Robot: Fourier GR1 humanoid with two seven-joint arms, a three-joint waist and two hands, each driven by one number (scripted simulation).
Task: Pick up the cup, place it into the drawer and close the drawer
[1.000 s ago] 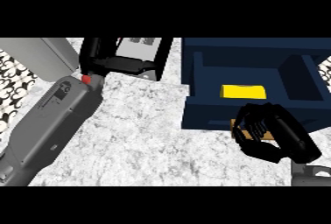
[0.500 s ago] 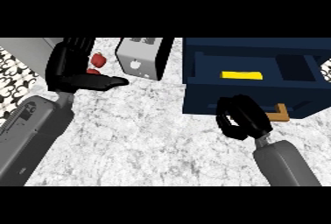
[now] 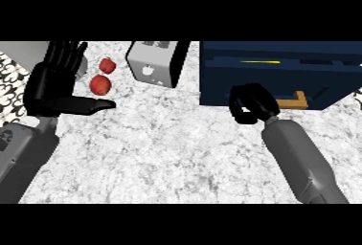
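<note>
— Which step are you on?
— Closing, I judge. Your right robot hand is curled on nothing, against the drawer front, handle at its 3 o'clock.
— And the cup?
— The cup (only a yellow sliver shows) is inside, at 12 o'clock. Push toward 12. Your left robot hand rests spread at 9 o'clock.

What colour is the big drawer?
The drawer is dark blue. It shows best in the head view, at the upper right.
</note>
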